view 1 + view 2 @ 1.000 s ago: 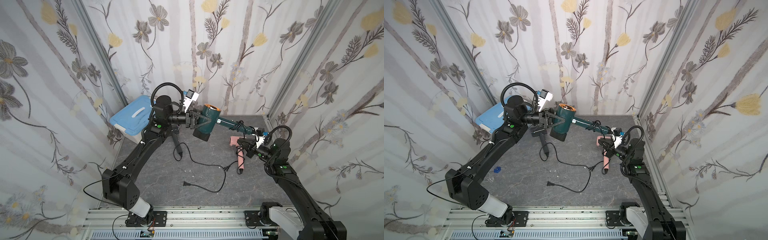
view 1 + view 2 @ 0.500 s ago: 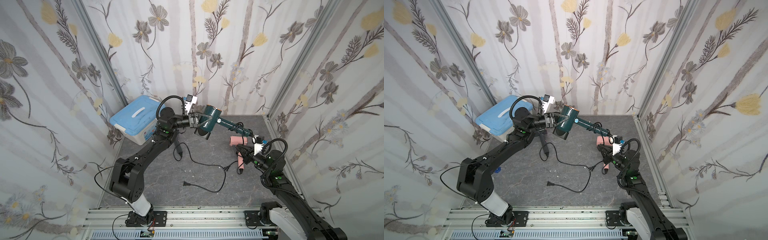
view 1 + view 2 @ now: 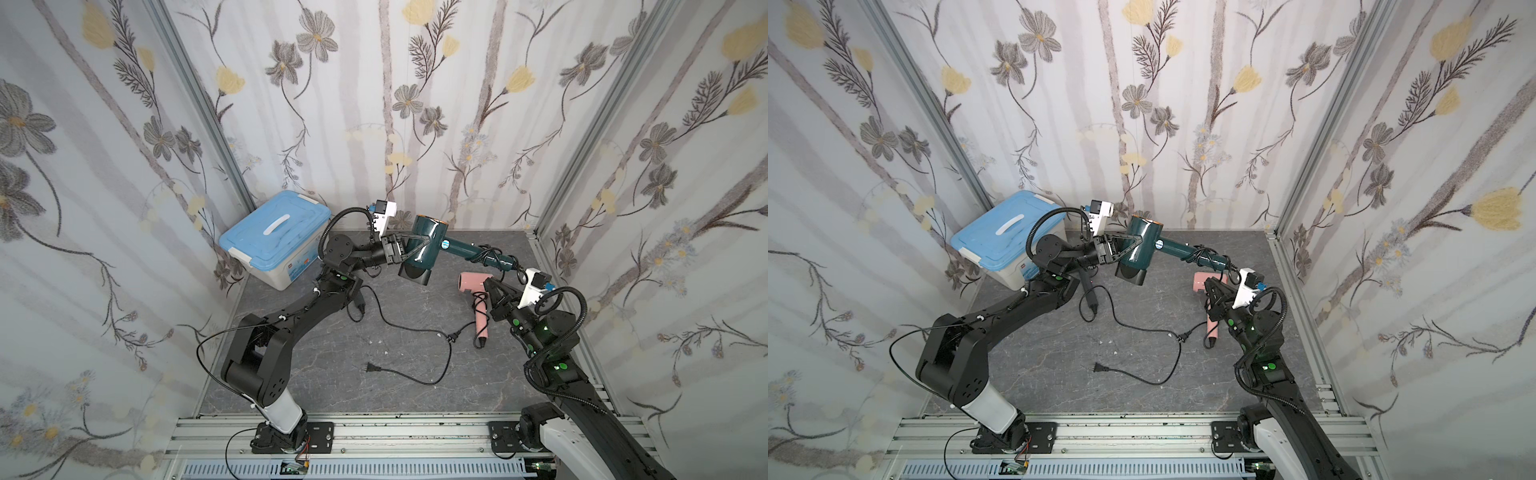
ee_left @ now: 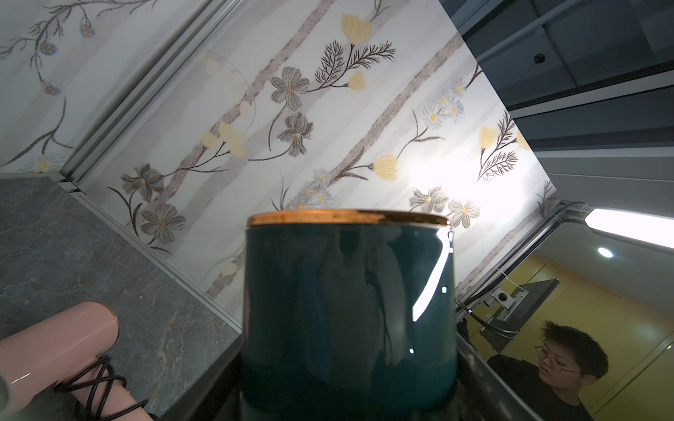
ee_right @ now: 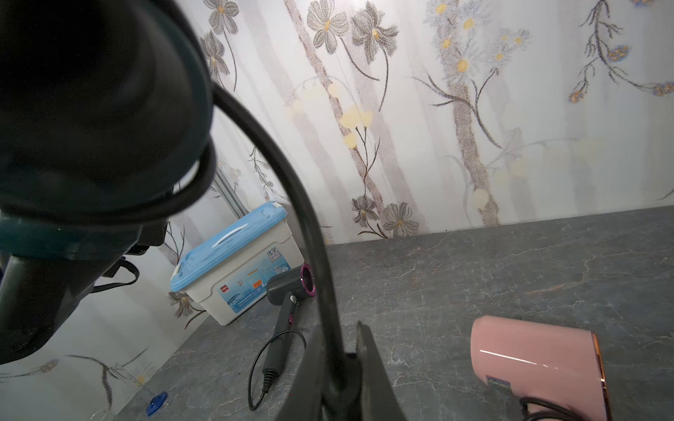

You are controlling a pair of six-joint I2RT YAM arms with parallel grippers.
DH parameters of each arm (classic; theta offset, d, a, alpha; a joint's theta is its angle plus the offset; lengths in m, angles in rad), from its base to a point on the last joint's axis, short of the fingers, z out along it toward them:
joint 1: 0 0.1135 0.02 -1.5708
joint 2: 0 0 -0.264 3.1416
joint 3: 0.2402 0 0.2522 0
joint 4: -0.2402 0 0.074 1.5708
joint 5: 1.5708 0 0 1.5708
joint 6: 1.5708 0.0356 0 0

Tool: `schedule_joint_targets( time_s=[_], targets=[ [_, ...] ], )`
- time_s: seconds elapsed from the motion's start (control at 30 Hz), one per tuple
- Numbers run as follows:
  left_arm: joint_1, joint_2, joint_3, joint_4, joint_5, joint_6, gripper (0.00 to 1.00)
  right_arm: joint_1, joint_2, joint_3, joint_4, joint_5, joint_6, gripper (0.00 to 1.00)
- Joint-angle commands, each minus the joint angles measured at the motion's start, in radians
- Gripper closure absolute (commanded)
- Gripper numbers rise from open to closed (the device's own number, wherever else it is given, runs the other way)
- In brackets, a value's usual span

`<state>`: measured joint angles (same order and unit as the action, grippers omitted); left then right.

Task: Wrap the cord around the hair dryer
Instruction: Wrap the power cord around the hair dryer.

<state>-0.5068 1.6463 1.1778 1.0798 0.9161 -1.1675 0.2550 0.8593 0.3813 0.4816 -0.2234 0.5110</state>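
Left tool (image 3: 422, 248), jaws spread, clamps the barrel of the glossy teal hair dryer (image 3: 459, 248). Right tool (image 3: 490, 286) is pinched tight on its black cord (image 5: 317, 277).

Soft light is filling both top views; a ceiling lamp (image 4: 631, 226) is glaring off the teal dryer (image 4: 350, 291); the cord (image 5: 328, 320) is blurring.

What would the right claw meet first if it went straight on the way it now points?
Probably bare tabletop, between the pink hair dryer and the grey hair dryer; depth is unclear. The right claw is shut on the cord.
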Motion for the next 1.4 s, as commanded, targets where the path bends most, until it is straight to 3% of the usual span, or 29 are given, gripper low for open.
schedule_joint_targets(
  time_s=[0.0,0.23,0.43,0.67,0.73,0.87,1.0,1.23,1.37],
  targets=[
    [0.002,0.001,-0.003,0.125,-0.157,-0.032,1.0,0.058,-0.006,-0.023,-0.017,0.086,0.024,1.0],
    [-0.004,0.01,-0.018,0.075,-0.24,0.005,1.0,0.233,0.008,0.013,-0.099,0.303,-0.001,1.0],
    [-0.039,-0.131,-0.028,-0.462,-0.278,0.47,1.0,0.359,0.094,0.289,-0.502,0.431,-0.13,1.0],
    [-0.051,-0.21,0.037,-0.897,-0.275,0.826,1.0,0.396,0.196,0.656,-0.965,0.423,-0.275,1.0],
    [-0.057,-0.222,0.063,-1.012,-0.271,0.912,1.0,0.397,0.219,0.737,-1.019,0.417,-0.31,1.0],
    [-0.074,-0.236,0.107,-1.185,-0.233,1.033,1.0,0.345,0.252,0.829,-1.014,0.301,-0.361,1.0],
    [-0.078,-0.268,0.09,-1.219,-0.191,1.051,1.0,0.262,0.3,0.85,-0.976,0.112,-0.348,0.99],
    [-0.078,-0.293,0.064,-1.226,-0.159,1.066,1.0,0.22,0.296,0.769,-0.844,-0.12,-0.275,0.7],
    [-0.078,-0.294,0.071,-1.228,-0.14,1.071,1.0,0.197,0.294,0.735,-0.794,-0.215,-0.246,0.6]
  ],
)
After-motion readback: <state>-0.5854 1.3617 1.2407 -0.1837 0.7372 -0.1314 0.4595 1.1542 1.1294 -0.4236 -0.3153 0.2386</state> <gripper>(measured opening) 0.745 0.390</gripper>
